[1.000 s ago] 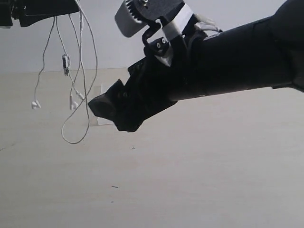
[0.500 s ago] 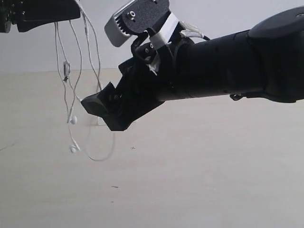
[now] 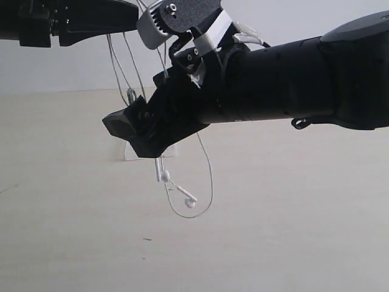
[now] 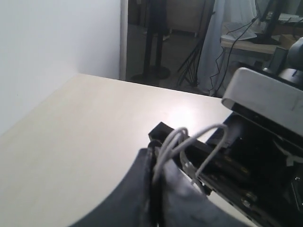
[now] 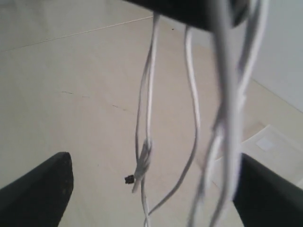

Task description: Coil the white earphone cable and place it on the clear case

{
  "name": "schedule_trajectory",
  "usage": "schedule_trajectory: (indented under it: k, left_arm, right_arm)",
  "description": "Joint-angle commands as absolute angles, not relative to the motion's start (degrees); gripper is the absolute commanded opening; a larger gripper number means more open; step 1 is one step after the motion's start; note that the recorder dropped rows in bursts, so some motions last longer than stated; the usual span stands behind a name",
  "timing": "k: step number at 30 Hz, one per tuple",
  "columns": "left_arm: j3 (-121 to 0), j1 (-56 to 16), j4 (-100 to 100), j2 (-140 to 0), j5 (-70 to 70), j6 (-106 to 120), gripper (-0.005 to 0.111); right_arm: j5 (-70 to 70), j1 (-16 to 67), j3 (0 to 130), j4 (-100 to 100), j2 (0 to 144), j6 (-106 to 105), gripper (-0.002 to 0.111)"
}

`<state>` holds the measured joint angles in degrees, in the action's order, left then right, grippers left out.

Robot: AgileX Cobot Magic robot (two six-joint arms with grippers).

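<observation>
In the exterior view the left gripper [image 3: 132,12] hangs high above the table [image 3: 273,237], pressed together on the cable [image 3: 210,176]. This keeps the wire off the surface so that it drapes in long strands. Several strands drop from the pinch, a wide loop sags below, and two earbuds dangle beside it, clear of the table. The right gripper [image 3: 130,139] reaches across in front of these strands, probably to gather them into a coil. It hides most of the case [image 3: 121,153], which lies flat on the table behind it, with only an edge showing. In the left wrist view the fingers [image 4: 147,189] meet on a bunch of thin white wires that arch up out of the pinch (how many I cannot count). The right arm's camera housing [image 4: 265,94] sits just beside them. In the right wrist view the jaws stand wide apart and hold nothing, with the blurred strands hanging between them. One strand carries a small knot or clip, and the case, with its white label, lies on the table beyond, well below the cable.
</observation>
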<state>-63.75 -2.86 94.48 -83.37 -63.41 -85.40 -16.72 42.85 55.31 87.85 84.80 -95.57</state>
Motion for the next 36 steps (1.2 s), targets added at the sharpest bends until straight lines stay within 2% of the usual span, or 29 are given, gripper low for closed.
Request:
schedule_trajectory:
  k: [1,25,36]
  left_arm:
    - [-64.0,-3.3,93.7,-83.3,-64.5,-85.8,0.0]
    - [-64.0,-3.3,97.6,-83.4,-66.0,-81.4,0.0]
    - [-64.0,2.0,94.2,-84.7,-70.0,-76.6,0.0]
  right_arm:
    - [-16.5,42.7,55.9,88.9,84.8,-96.3,0.084]
    - [-16.8,42.7,55.9,86.2,83.8,-96.1,0.084]
    - [-20.8,42.7,55.8,84.7,83.7,-96.0,0.084]
